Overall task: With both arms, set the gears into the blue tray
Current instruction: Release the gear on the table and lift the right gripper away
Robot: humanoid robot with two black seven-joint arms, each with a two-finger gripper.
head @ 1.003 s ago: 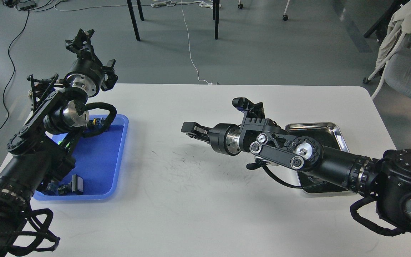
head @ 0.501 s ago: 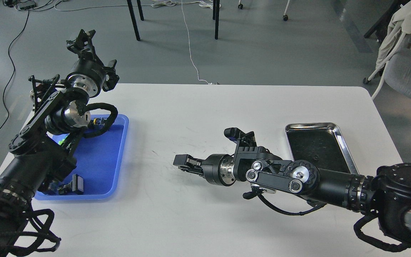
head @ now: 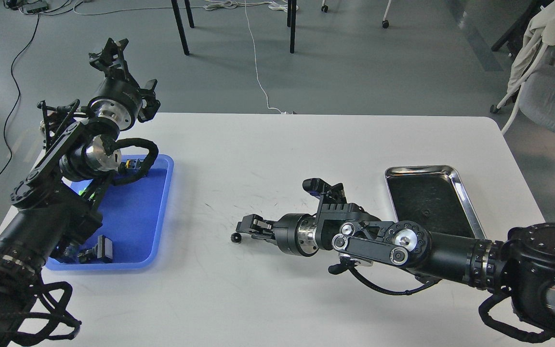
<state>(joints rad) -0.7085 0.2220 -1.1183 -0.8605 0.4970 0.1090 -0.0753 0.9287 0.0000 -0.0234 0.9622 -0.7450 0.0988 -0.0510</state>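
Note:
A tiny black toothed gear [head: 234,237] lies on the white table, just left of and below the tips of my right gripper [head: 244,226]. That gripper is low over the table's middle, and its fingers look parted and apart from the gear. The blue tray [head: 135,221] sits at the table's left edge, partly covered by my left arm. My left gripper [head: 110,50] is raised high beyond the table's far left corner, well away from the gear, with its two prongs spread and nothing between them.
A shiny steel tray [head: 470,202] lies at the right, behind my right arm, with a dark speck [head: 424,211] inside. Black connector parts [head: 99,250] and a green-capped piece [head: 83,192] lie in the blue tray. Chair legs and cables stand on the floor beyond the table.
My right arm swung from the steel tray toward the table's middle and sank. The gear now shows on the table at its fingertips. The left arm barely moved.

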